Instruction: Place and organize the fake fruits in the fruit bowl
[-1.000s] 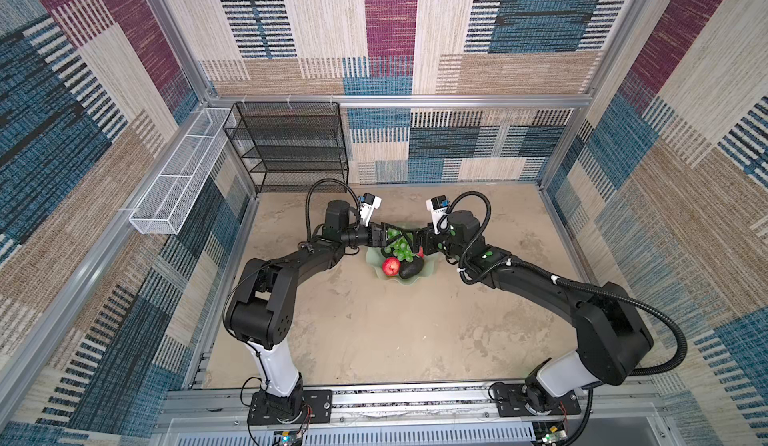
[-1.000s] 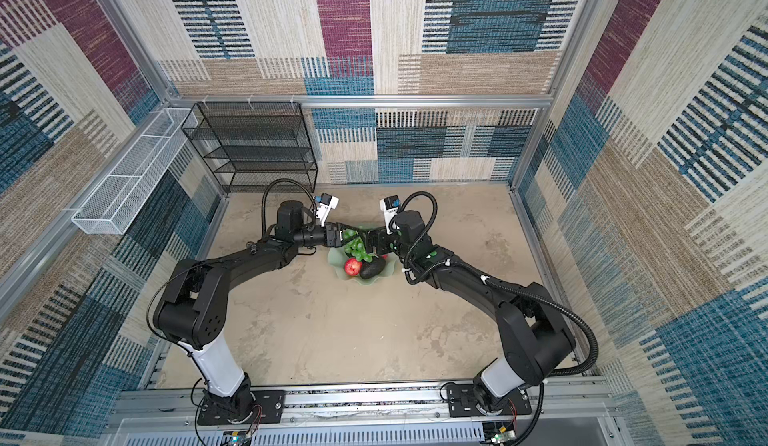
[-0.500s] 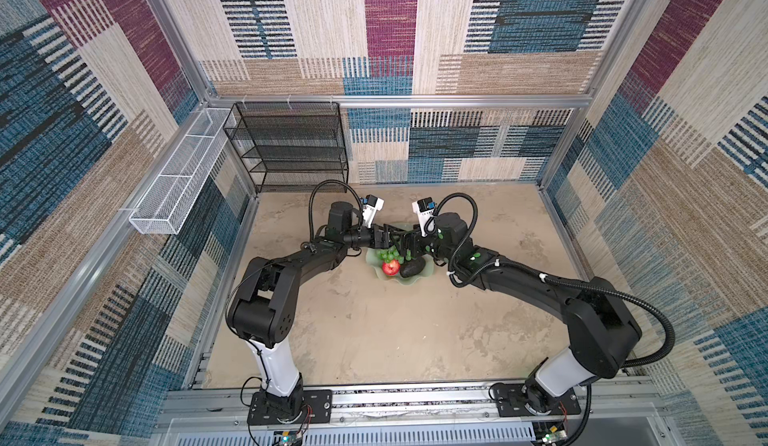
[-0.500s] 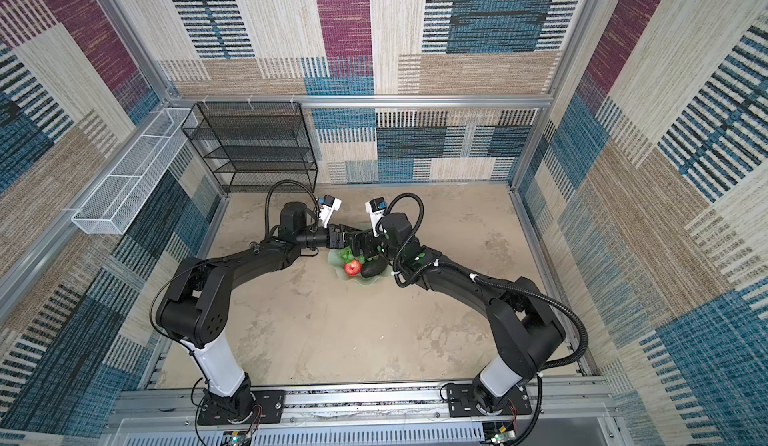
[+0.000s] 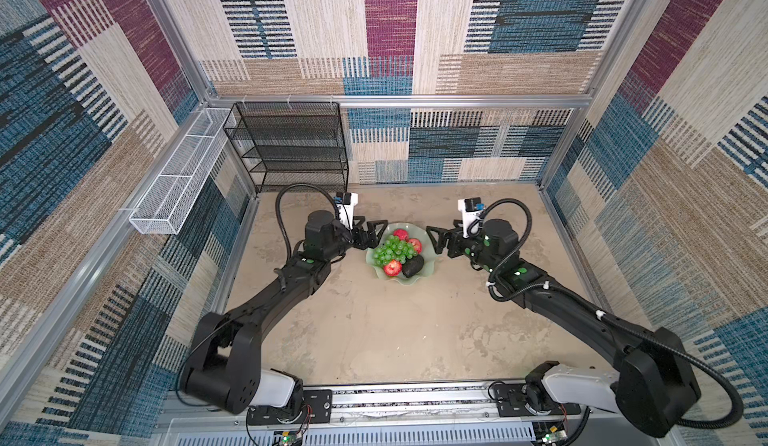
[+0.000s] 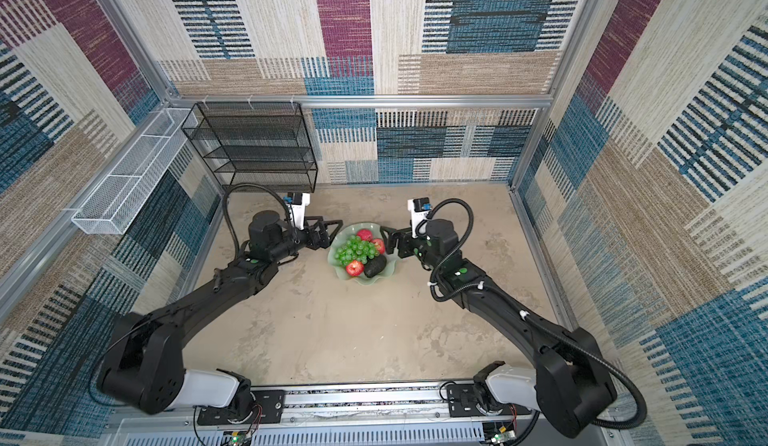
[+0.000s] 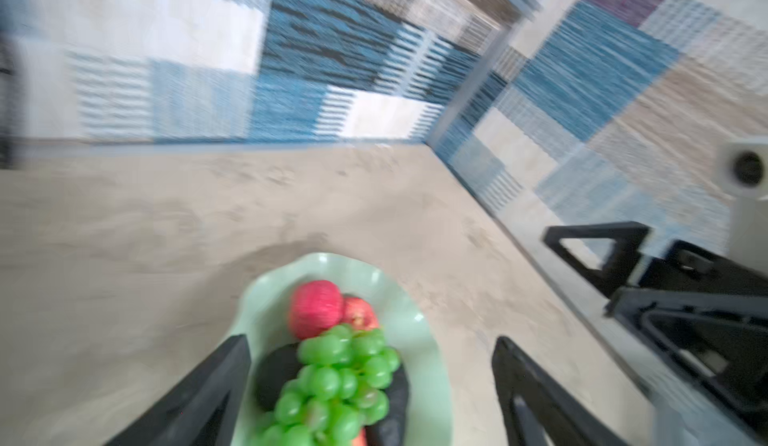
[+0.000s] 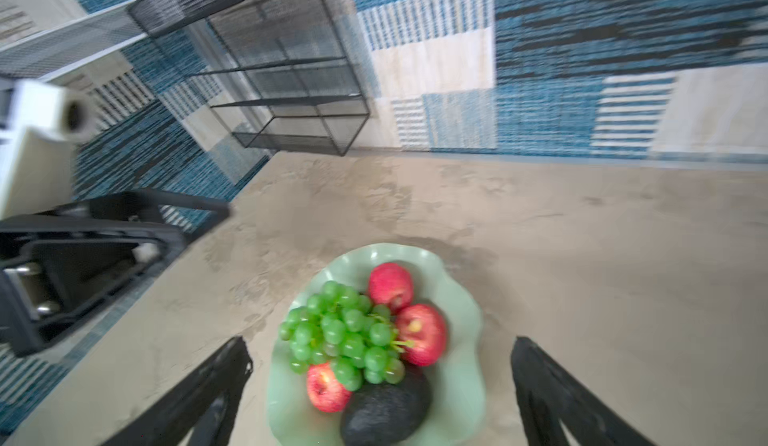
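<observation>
Fruit bowl (image 5: 428, 271): mid-worktop (image 5: 374, 340), holding grapes (image 5: 395, 250), three apples (image 5: 392, 268) and an avocado (image 5: 412, 266). A second dark shape under the grapes shows in the left wrist view. Long axis of the grapes: about 9 to 3 in both top views. Left tool (image 5: 371, 236): at the bowl's 10 o'clock, just beside the rim, spread wide, empty. Right tool (image 5: 437, 241): at 3 o'clock, likewise wide and empty, about equally near. Judged: only tidying remains. Surface: mottled beige. Room: patchwork woven walls; black mesh shelf (image 5: 291, 144) at 11 o'clock.
</observation>
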You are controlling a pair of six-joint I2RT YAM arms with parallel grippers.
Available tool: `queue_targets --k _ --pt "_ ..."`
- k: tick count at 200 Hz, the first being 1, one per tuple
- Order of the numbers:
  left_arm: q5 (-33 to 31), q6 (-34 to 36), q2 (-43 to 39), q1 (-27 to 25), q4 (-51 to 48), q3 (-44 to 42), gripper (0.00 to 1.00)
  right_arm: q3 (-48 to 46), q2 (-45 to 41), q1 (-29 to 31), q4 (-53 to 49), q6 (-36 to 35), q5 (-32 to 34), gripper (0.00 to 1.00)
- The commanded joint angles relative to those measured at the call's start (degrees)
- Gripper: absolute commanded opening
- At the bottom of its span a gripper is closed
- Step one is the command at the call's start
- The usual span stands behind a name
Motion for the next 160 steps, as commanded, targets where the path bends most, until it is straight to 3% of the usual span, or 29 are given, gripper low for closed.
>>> queue_targets --k 1,20,46,74,92,119,130,139,151,160 --pt "-33.0 8.7 -9.7 0.1 -5.0 -6.9 0.95 -5.1 -4.7 -6.1 0.3 -4.5 4.8 1.00" --pt "-42.8 13.4 -18.0 1.2 -3.4 -16.6 0.96 -12.6 -8.5 -10.8 6.7 -5.5 12.9 1.00" --pt "-45.7 13.8 -24.0 6.8 2.1 -28.1 0.96 -22.0 -9.5 -13.2 21.8 -9.3 21.7 1.00" --pt "-37.8 9.7 -16.3 16.5 12.9 -34.9 0.98 -27.4 -5.1 -15.2 35.2 -12.6 24.5 1.00" --pt "-31.6 9.3 -8.7 18.4 24.5 -34.9 0.99 -30.9 -2.1 -15.8 44.6 -15.1 22.9 1.00" --pt "-31.9 13.2 2.2 18.5 27.0 -29.1 0.99 -34.1 5.5 -19.3 55.3 -15.6 18.1 1.00" --pt "-29.6 16.7 9.7 18.3 39.1 -29.8 0.99 -35.1 8.8 -20.1 60.2 -15.8 15.6 1.00" --pt "-26.8 16.5 9.6 18.0 31.8 -28.0 0.99 -35.2 10.4 -20.3 62.1 -17.2 13.5 1.00" --pt "-28.3 17.6 13.7 17.9 36.3 -26.7 0.99 -35.3 14.2 -20.8 65.5 -17.6 11.7 1.00" --pt "-27.7 16.7 12.1 17.9 27.7 -24.0 0.99 -35.7 18.6 -21.3 70.7 -17.8 10.3 1.00"
